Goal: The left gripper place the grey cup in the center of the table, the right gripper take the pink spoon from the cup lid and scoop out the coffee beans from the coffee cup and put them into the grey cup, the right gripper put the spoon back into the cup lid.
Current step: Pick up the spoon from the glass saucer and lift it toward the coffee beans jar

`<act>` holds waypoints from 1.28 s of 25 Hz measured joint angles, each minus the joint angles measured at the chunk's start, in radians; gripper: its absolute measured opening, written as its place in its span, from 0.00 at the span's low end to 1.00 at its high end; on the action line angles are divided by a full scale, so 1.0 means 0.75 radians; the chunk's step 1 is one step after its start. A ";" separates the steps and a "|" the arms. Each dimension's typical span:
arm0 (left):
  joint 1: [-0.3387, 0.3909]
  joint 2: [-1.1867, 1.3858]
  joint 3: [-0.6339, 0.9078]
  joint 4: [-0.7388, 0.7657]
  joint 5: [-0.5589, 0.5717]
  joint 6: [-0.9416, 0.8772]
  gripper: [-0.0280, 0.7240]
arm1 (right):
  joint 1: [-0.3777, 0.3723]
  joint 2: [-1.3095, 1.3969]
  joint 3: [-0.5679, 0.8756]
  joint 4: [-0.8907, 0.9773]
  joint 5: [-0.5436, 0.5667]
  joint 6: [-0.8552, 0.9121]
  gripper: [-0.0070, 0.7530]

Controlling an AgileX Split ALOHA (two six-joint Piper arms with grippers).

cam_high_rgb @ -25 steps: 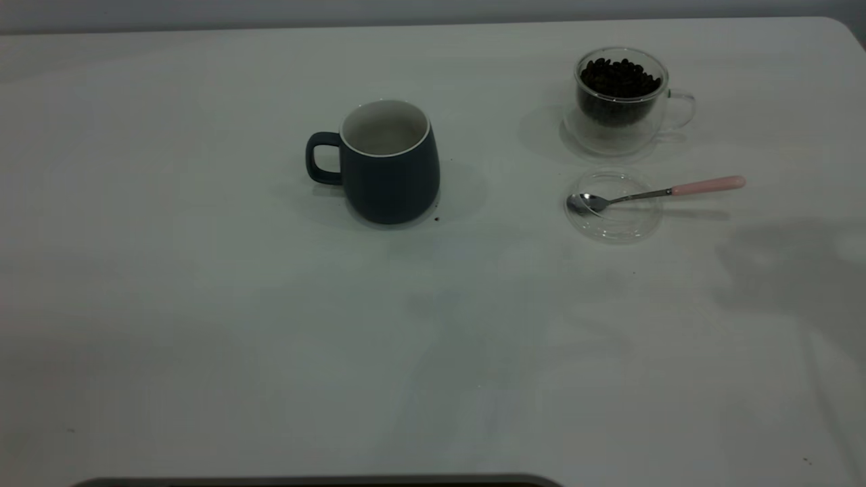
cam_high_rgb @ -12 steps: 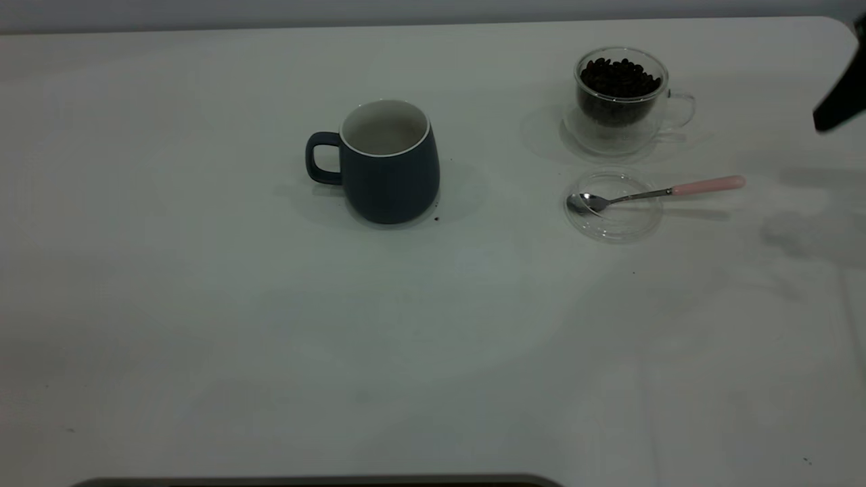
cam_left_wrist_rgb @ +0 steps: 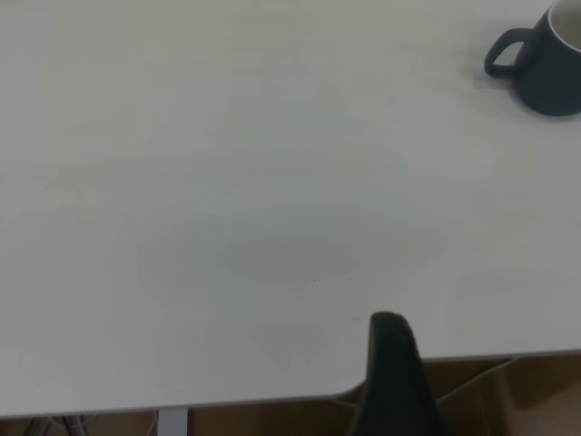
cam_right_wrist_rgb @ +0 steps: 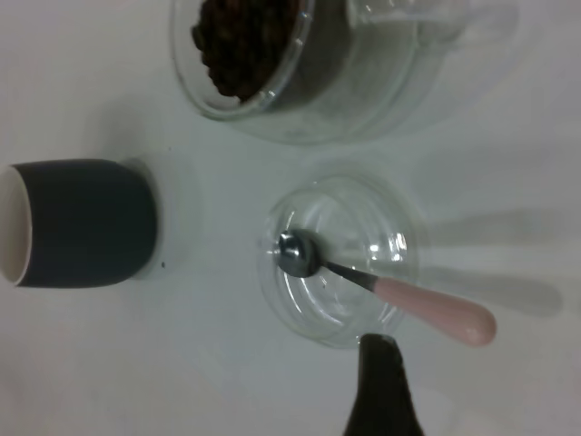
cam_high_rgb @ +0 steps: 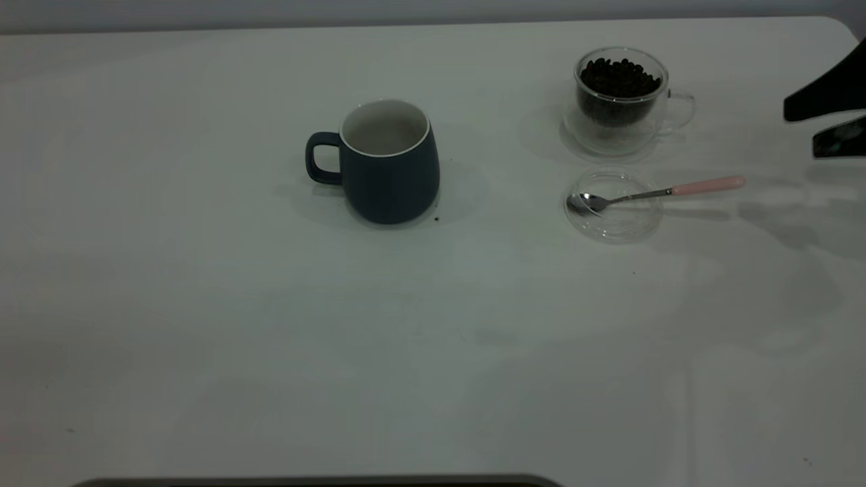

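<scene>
Right end effector (cam_high_rgb: 827,125), a dark two-fingered claw, is entering the exterior view at the right edge, its fingers spread apart with nothing between them; half a second ago only one dark tip was showing there, higher and farther out. It is hanging well apart from the small shiny metal teaspoon with the pale pink handle (cam_high_rgb: 657,192). That pink spoon is lying with its long axis roughly across the worktop (cam_high_rgb: 203,304), bowl resting inside the flat round transparent cup lid (cam_high_rgb: 613,205) and handle pointing out past the lid's rim toward the right arm. Just behind the lid, the small clear double-walled glass coffee cup (cam_high_rgb: 621,99) is holding dark brown coffee beans (cam_high_rgb: 619,76). Near the worktop's middle, the rounded dark blue-grey mug (cam_high_rgb: 385,161) is standing upright, its loop handle pointing toward the left arm. Left end effector (cam_left_wrist_rgb: 392,377) is sitting off the worktop's edge; its opening cannot be told.
</scene>
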 joint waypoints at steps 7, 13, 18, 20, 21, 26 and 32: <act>0.000 0.000 0.000 0.000 0.000 0.001 0.79 | 0.000 0.112 -0.003 0.095 -0.003 -0.089 0.79; 0.000 0.000 0.000 0.000 0.000 0.001 0.79 | 0.000 0.168 -0.013 0.201 0.054 -0.176 0.79; 0.000 0.000 0.000 0.000 0.000 0.001 0.79 | 0.014 0.247 -0.048 0.227 0.100 -0.186 0.79; 0.000 0.000 0.000 0.000 0.000 0.001 0.79 | 0.027 0.272 -0.058 0.235 0.109 -0.186 0.79; 0.000 0.000 0.000 0.000 0.000 0.001 0.79 | 0.036 0.281 -0.060 0.242 0.117 -0.186 0.79; 0.000 0.000 0.000 0.000 0.000 0.003 0.79 | 0.073 0.306 -0.067 0.279 0.138 -0.212 0.79; 0.000 0.000 0.000 0.000 0.000 0.003 0.79 | 0.129 0.349 -0.103 0.290 0.143 -0.219 0.79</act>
